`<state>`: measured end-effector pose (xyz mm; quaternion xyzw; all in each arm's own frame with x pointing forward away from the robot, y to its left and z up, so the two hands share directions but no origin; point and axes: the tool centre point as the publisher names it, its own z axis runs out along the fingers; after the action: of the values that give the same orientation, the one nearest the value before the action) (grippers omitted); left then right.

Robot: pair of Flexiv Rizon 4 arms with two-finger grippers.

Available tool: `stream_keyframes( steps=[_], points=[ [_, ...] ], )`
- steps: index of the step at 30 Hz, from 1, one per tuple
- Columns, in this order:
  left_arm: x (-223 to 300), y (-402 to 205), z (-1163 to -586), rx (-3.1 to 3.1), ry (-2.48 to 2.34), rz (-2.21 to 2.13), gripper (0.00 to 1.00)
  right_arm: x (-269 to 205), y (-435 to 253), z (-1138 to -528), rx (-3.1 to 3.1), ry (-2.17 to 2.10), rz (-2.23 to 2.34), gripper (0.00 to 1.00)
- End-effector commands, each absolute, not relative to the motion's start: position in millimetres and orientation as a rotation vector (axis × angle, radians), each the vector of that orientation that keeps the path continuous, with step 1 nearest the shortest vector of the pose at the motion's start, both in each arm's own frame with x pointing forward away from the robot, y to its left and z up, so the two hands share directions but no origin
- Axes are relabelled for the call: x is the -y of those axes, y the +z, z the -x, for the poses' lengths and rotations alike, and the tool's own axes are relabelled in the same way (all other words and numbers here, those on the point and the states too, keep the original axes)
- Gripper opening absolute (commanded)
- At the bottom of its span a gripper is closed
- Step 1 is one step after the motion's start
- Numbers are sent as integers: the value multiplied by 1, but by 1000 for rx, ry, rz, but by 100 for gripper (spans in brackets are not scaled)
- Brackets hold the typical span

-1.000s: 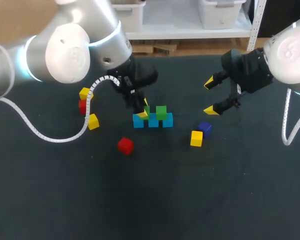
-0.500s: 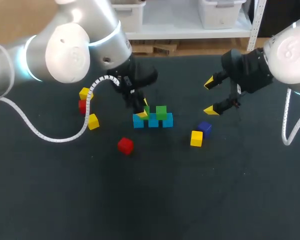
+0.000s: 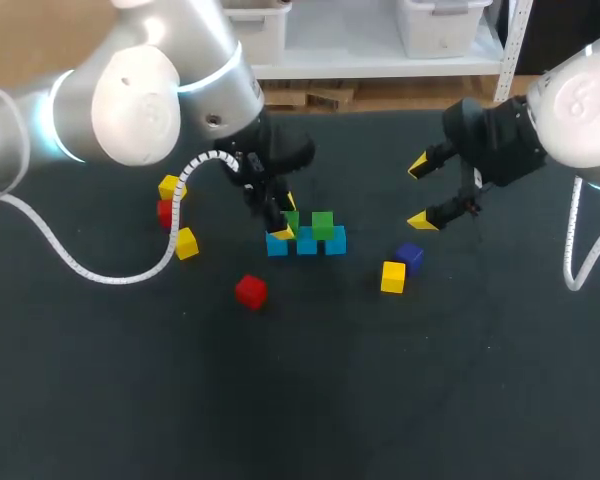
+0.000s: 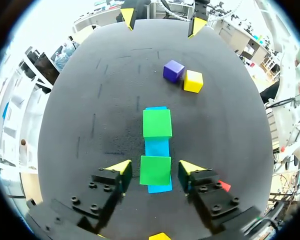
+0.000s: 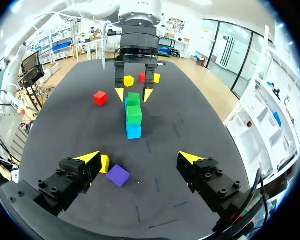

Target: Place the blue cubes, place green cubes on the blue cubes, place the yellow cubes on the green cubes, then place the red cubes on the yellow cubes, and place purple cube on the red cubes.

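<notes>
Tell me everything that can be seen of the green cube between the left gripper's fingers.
The green cube is a small plain block with a matte face, perhaps painted wood or plastic. It lies flat on the row of blue cubes, at the end nearest the left gripper, apart from the second green cube. That gripper stands open around it; a narrow gap shows on each side, so neither finger touches it.

Green cubes seemingly atop blue cubes

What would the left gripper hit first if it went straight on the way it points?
Likely the small green cube between the left gripper's open fingers, atop the row of blue cubes; depth is hard to judge.
</notes>
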<state>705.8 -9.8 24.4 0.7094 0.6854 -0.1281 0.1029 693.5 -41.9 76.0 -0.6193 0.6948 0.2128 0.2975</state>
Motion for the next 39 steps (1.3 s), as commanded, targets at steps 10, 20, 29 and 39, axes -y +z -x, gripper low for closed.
stream_keyframes(
  steps=[10, 20, 29, 39],
  points=[
    [7, 37, -706, -1968, -369, -2100, 100, 42, 76, -694, -1843, 569, 1645, 100],
    [-6, 84, -690, -1861, -311, -2078, 100, 42, 76, -694, -1843, 569, 1645, 100],
    [-29, 107, -675, -1802, -277, -2066, 100, 42, 76, -694, -1843, 569, 1645, 100],
    [-65, 105, -665, -1763, -218, -2147, 100, 42, 76, -694, -1843, 569, 1645, 100]
  ],
)
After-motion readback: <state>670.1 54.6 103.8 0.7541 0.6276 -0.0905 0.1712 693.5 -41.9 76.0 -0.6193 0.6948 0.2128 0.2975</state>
